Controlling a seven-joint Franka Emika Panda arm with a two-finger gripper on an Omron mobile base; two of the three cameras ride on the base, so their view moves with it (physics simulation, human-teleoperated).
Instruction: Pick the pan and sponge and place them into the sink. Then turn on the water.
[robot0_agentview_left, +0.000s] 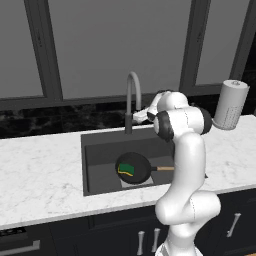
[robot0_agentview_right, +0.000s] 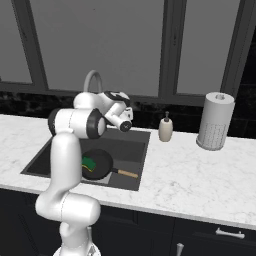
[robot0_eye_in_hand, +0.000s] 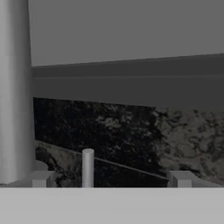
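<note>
Resting below the gripper (robot0_agentview_right: 125, 126), the pan (robot0_agentview_left: 134, 168) carries the sponge (robot0_agentview_left: 127, 169) in the sink (robot0_agentview_left: 100, 150); arm hides handle end; fingers are spread wide open.

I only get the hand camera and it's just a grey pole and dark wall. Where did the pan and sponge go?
Observer: The pan lies on the bottom of the sink, handle pointing right.
Operator: And the sponge?
Observer: The sponge lies inside the pan, green side up.
Operator: Is water running yet?
Observer: No stream falls from the faucet spout.
Operator: What's the pole?
Observer: Probably that faucet; the gripper is up beside it, above the sink's back edge.
</note>
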